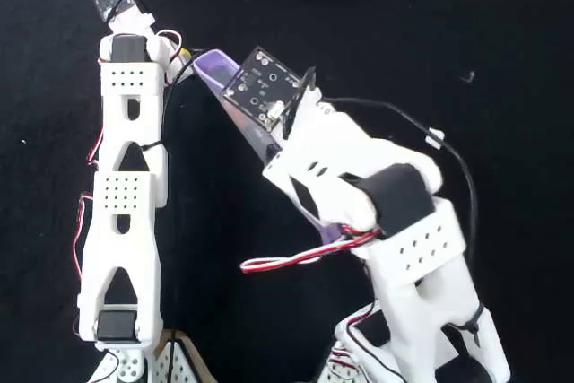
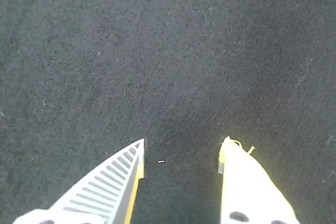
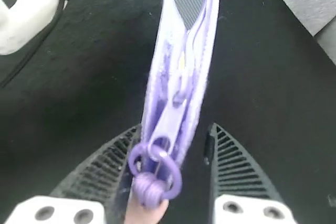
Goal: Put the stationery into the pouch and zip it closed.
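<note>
**Lining up on the zip pull**

The purple pouch [image 1: 215, 67] is held up above the black table [image 1: 502, 42], running diagonally from the upper left of the high view down under my right arm. I am holding one end of it in my right gripper, a finger on either side. The ringed zip pull [image 3: 155, 169] is sitting just between those fingers, close to my wrist. My left gripper [image 2: 181, 156] is gaping, over bare black cloth, carrying nothing.

I am judging this to be the zipping step. The next move is calling for my left fingers to pinch the pull and draw it along the zip line. The held end of the pouch will probably need gripping firmly so it does not slide.

My right arm is covering most of the pouch in the high view. I cannot tell how far the zip is shut. A pale yellow streak inside may be stationery, but I am not sure.
</note>
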Robot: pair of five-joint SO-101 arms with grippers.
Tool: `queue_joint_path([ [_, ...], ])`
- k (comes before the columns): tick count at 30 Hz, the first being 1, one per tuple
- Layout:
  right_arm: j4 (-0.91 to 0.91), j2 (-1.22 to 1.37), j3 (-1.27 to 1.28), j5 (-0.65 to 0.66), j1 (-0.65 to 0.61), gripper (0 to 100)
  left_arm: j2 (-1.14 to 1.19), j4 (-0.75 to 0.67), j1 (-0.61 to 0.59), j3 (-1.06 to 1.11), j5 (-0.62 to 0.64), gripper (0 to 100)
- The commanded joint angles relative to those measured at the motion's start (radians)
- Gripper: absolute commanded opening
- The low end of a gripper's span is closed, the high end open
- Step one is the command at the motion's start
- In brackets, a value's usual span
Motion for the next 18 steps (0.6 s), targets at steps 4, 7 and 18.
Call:
queue_joint_path([
  [4, 0.195, -0.018, -0.170, 0.011, -0.005, 18.4, -0.014, -0.012, -0.008, -0.045, -0.008, 23],
  [7, 0.258, -0.018, -0.163, 0.011, -0.003, 18.2, -0.014, -0.012, -0.010, -0.045, -0.008, 23],
  [18, 0.272, -0.082, 0.022, 0.210, 0.249, 18.1, -0.014, -0.011, -0.012, -0.045, -0.008, 23],
])
